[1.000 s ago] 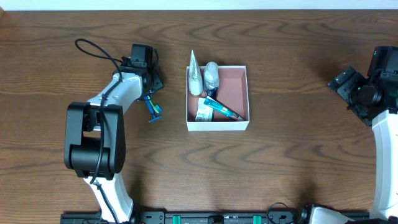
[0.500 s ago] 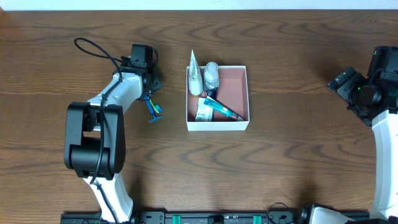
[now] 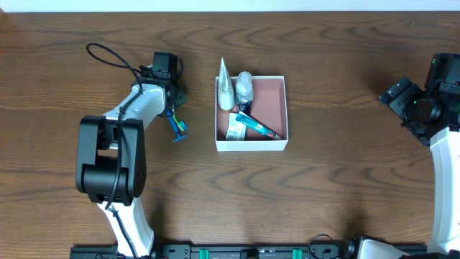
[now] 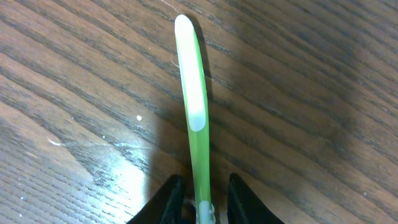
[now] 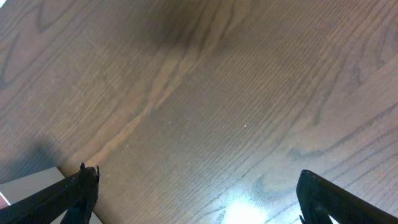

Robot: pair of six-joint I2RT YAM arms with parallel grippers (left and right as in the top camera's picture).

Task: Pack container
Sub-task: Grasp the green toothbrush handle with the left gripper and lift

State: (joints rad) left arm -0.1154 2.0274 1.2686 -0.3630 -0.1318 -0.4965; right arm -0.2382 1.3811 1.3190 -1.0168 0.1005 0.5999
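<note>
My left claw (image 4: 203,202) is part open around a slim green-and-white plastic handle (image 4: 194,93). The handle's lower end is cut off in the wrist view. The square white cardboard box with a pinkish-brown floor (image 3: 251,145) lies near, to that claw's right. Print on the teal tube (image 3: 256,127) inside is unreadable. My right claw (image 5: 199,193) gapes empty, well right of the box.
</note>
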